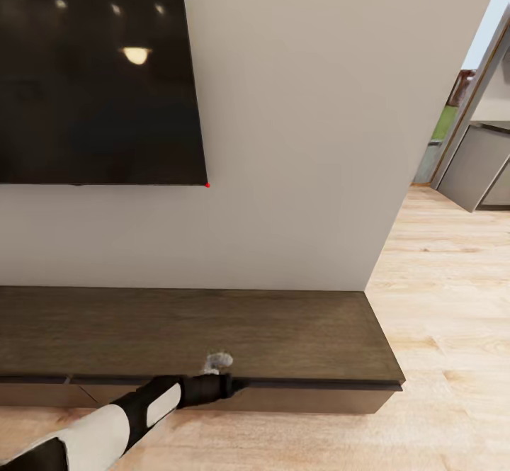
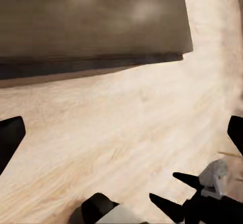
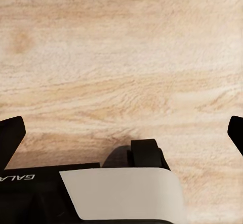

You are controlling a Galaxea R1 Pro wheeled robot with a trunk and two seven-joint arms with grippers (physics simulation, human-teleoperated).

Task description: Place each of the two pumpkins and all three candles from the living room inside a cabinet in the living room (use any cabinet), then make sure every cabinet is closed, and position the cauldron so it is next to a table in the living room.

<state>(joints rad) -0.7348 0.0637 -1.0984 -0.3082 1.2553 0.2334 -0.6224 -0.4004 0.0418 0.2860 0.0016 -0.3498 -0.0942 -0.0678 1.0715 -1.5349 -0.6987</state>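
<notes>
The long dark-brown cabinet (image 1: pixel 212 329) runs along the wall under a TV, its drawer fronts flush and its top bare. My left arm comes in from the lower left, and the left gripper (image 1: pixel 232 384) overlaps the cabinet's front edge. In the left wrist view the cabinet's end (image 2: pixel 91 21) lies beyond bare floor. The left gripper (image 2: pixel 123 138) is open, with its fingertips (image 2: pixel 10 138) far apart. The black fingers of another gripper (image 2: pixel 197 198) show low over the floor. My right gripper (image 3: pixel 123 133) is open over wood floor. Pumpkins, candles, cauldron and table are out of view.
A large black TV (image 1: pixel 92 74) hangs on the beige wall. Light wood floor (image 1: pixel 439 315) stretches right of the cabinet's end, toward a doorway with grey kitchen units (image 1: pixel 482 166). Part of my white and black body (image 3: pixel 116 193) shows in the right wrist view.
</notes>
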